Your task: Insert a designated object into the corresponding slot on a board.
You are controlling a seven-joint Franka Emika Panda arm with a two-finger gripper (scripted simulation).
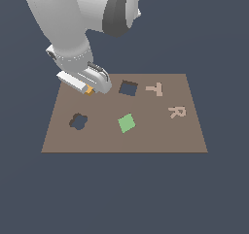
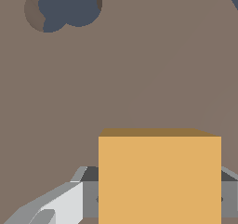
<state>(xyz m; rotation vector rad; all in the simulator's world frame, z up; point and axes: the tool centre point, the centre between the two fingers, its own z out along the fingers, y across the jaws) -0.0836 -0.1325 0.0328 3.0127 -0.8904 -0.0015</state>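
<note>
Wrist view showed the orange block (image 2: 159, 179) filling the space between my fingers, so my gripper (image 1: 90, 88) was closed on it, above the board (image 1: 160, 136) near its far edge. Pickup was done. The square slot (image 1: 128, 88) lay just beside me, empty; carrying over and inserting remained.

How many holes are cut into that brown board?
2. A clover-shaped hole lies near the board's edge on the exterior view's left. A square hole sits near the far edge, beside the letter T. The arm might hide another.
</note>
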